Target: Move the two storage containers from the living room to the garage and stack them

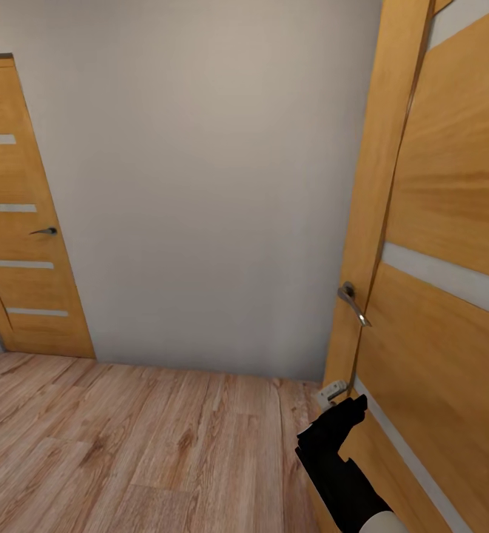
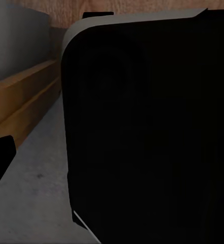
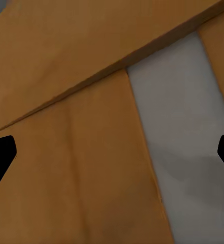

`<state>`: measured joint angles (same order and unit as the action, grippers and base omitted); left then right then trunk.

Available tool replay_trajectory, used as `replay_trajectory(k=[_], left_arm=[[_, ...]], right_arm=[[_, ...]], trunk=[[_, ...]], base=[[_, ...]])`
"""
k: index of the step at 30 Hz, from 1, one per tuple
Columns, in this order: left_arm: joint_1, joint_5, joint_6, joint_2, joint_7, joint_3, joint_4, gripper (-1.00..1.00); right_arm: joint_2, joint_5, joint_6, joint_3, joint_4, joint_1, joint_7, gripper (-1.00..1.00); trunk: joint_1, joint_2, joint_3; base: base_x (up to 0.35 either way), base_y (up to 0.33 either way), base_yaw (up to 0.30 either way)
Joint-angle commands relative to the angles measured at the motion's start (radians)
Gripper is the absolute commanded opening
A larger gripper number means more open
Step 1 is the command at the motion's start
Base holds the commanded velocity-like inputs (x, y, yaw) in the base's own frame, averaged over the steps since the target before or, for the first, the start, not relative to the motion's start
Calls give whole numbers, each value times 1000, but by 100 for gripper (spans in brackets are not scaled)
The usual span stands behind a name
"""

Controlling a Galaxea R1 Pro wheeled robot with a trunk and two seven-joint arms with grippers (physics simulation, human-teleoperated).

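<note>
Head view puts my right end effector (image 1: 351, 406), fingers spread wide and empty, almost against the wooden door (image 1: 436, 222) below its handle (image 1: 353, 300), no containers in sight, so I judge driving on could scrape my arm along it.

Large black rounded body (image 2: 152, 137) up close, grey surface (image 2: 35, 193) beside it, wood trim (image 2: 20, 104), one fingertip (image 2: 0, 157) at edge.

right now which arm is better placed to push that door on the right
Right. The right end effector is open and faces the near door, low beside its panel, below the handle. The left wrist view faces a dark surface.
</note>
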<state>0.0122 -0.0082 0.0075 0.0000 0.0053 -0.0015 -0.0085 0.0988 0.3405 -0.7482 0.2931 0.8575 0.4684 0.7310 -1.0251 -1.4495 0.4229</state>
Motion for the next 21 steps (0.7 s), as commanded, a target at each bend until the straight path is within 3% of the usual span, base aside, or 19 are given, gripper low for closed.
replay_trajectory(k=[1, 11, 21], left_arm=[[0, -1, 1, 0, 1, 0, -1, 100], [1, 0, 1, 0, 1, 0, -1, 100], [0, -1, 1, 0, 0, 0, -1, 100]], right_arm=[[-1, 6, -8, 1, 0, 1, 3, 100], [-1, 6, -8, 1, 0, 1, 3, 100], [-2, 6, -8, 1, 1, 1, 4, 100]], trunk=[[0, -1, 1], [0, -1, 1], [0, -1, 1]], base=[[3, 0, 0], [8, 0, 0], [147, 0, 0]])
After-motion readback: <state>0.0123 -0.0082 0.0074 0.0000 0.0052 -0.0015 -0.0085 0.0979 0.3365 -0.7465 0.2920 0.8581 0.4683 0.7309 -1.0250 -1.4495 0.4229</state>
